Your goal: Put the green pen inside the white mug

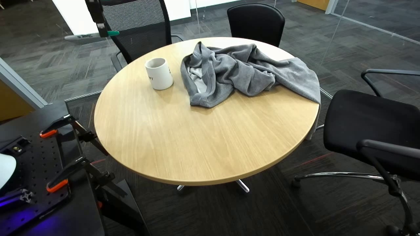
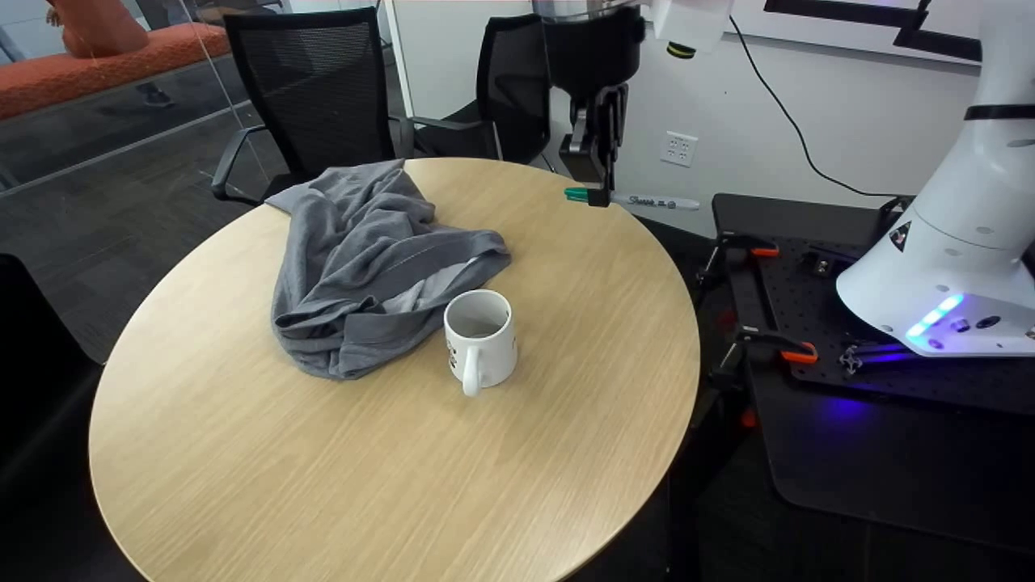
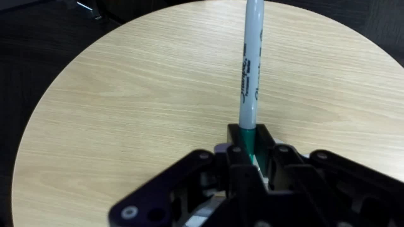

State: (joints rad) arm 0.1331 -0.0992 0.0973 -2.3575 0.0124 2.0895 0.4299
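Note:
The pen has a white-grey barrel and a green cap, and shows in both exterior views (image 1: 83, 37) (image 2: 659, 202) and the wrist view (image 3: 251, 66). My gripper (image 1: 103, 32) (image 2: 599, 195) (image 3: 247, 135) is shut on its green cap. The pen is held in the air, roughly level, its grey barrel sticking out to one side. The white mug (image 1: 160, 78) (image 2: 495, 352) stands upright on the round table (image 1: 197, 141) (image 2: 323, 469), apart from the gripper and pen. Its opening looks empty. In the wrist view, pale patches behind the fingers may be the mug, mostly hidden.
A crumpled grey cloth (image 1: 236, 68) (image 2: 364, 267) lies on the table close to the mug. Chairs (image 1: 257, 23) (image 2: 311, 89) stand around the table. The robot's black base table (image 1: 83, 203) (image 2: 873, 477) with orange-tipped clamps (image 2: 796, 353) stands beside it.

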